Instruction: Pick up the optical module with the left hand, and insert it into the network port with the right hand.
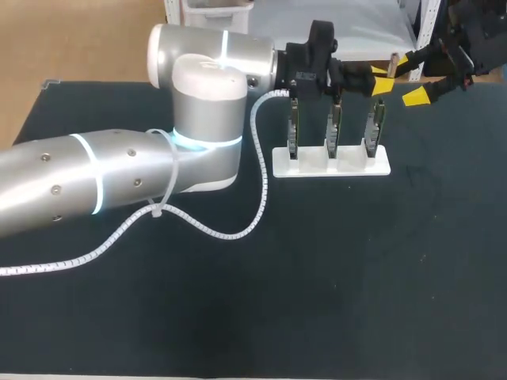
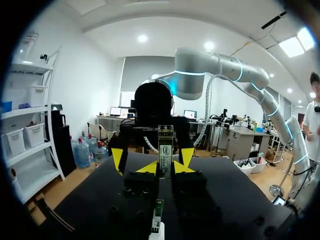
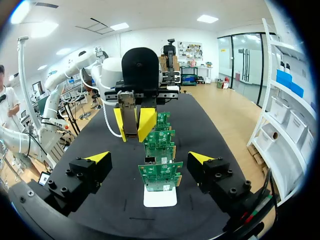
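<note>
Head view: stand (image 1: 350, 168), apparently three boards (image 1: 335, 127)

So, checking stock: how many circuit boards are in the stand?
3 circuit boards, upright in the white stand: one at its left end, one in the middle, one at its right end. None seems hidden.

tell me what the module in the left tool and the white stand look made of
Optical module, held in the left tool: looks like metal, a dull silver-grey casing with slight sheen. White stand: probably matte plastic, evenly white with no glare, though that is uncertain.
</note>
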Motion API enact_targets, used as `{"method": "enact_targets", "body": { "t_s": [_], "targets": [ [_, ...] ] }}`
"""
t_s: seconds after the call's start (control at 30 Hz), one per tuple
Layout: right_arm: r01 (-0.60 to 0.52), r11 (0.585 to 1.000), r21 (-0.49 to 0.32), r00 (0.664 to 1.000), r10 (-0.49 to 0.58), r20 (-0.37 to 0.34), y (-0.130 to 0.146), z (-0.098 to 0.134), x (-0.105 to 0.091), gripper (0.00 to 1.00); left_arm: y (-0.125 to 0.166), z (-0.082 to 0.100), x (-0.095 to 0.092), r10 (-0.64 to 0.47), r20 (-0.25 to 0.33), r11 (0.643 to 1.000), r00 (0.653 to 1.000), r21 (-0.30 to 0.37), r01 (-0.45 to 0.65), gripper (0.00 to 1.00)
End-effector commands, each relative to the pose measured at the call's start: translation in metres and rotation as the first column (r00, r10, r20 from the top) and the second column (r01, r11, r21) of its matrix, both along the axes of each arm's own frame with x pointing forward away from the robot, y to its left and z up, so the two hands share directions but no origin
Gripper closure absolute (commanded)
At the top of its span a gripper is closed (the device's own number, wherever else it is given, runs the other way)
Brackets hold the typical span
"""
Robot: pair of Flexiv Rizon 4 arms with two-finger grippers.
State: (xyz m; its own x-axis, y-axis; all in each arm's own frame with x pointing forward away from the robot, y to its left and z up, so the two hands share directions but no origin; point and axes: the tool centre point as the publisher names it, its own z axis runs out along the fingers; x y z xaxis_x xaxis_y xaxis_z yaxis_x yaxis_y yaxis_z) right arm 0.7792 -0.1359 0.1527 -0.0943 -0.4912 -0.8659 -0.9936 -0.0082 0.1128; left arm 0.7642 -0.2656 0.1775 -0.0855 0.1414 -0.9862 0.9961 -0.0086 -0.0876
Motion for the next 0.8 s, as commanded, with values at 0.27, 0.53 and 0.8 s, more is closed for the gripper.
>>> {"method": "enact_targets", "body": {
  "t_s": [0.27, 0.53, 0.8],
  "targets": [
    [0.005, 1.0, -0.002, 1.0, -0.005, 0.004, 0.0004, 0.0002, -0.0024, 0.0, -0.0046, -0.0029, 0.0041, 0.0, -0.003, 1.0, 1.0, 0.013, 0.0, 1.0],
    [0.005, 1.0, -0.002, 1.0, -0.005, 0.004, 0.0004, 0.0002, -0.0024, 0.0, -0.0022, -0.007, 0.0055, 0.007, -0.006, 1.0, 1.0, 0.027, -0.007, 1.0],
    [0.005, 1.0, -0.002, 1.0, -0.005, 0.004, 0.0004, 0.0002, -0.0024, 0.0, -0.0002, -0.0074, 0.0085, 0.017, -0.011, 0.999, 1.0, 0.031, -0.017, 1.0]
  ]
}}
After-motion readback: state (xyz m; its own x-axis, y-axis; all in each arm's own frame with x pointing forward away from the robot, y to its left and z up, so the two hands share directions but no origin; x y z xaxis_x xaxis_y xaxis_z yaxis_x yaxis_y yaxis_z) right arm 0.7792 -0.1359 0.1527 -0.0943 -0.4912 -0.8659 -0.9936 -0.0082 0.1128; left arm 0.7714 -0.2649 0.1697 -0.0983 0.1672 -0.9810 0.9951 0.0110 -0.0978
